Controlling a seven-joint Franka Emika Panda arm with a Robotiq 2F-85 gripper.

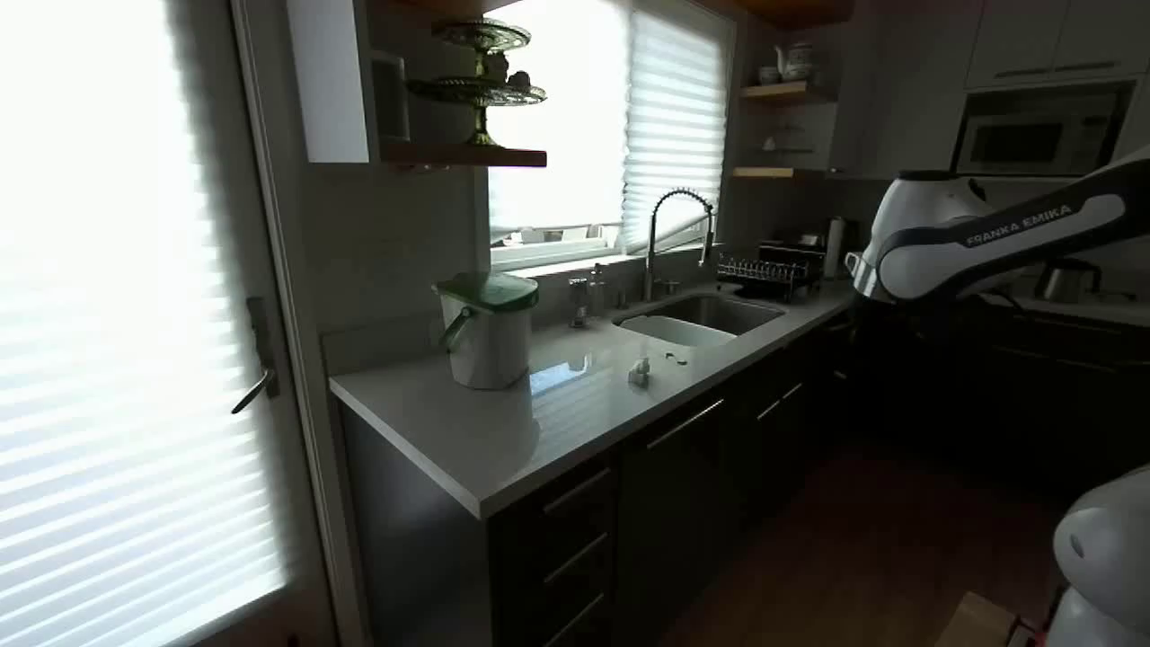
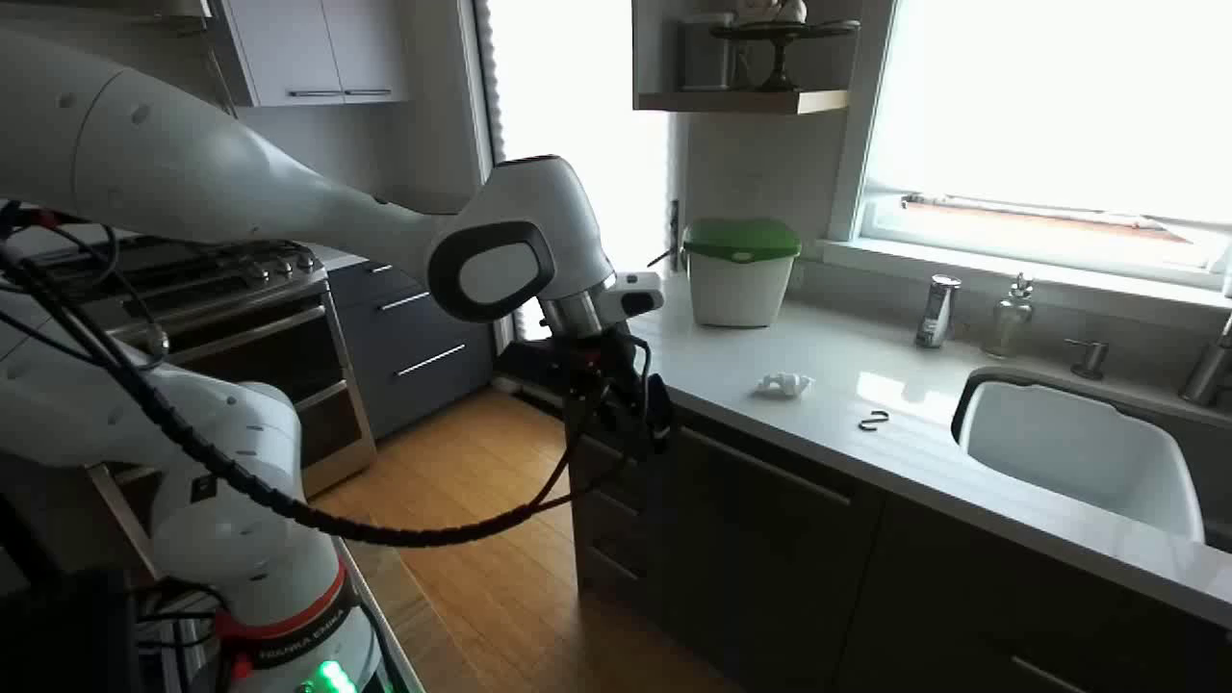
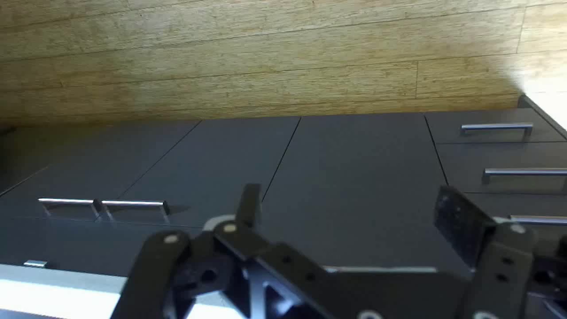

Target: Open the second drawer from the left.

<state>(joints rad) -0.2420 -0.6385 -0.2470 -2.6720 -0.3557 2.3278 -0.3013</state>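
Note:
The second drawer from the left (image 1: 672, 503) has a tall, dark, full-height front and is shut in both exterior views (image 2: 765, 539). Its long metal handle (image 1: 685, 424) runs along the top, just under the counter. In the wrist view, which stands upside down, the drawer front (image 3: 359, 168) fills the middle, and part of its handle (image 3: 381, 269) shows below, behind the gripper. Its bins are hidden inside. My gripper (image 3: 350, 210) is open and empty, fingers apart, facing this front. In an exterior view the gripper (image 2: 640, 414) hangs near the counter edge, apart from the handle.
A narrow stack of short dark drawers (image 3: 500, 157) stands beside the tall front. The white counter (image 2: 828, 346) juts above, bearing a green-lidded bin (image 2: 741, 279), a crumpled white item (image 2: 784, 384) and an S-hook (image 2: 873, 421). A black cable (image 2: 385, 534) hangs from the arm.

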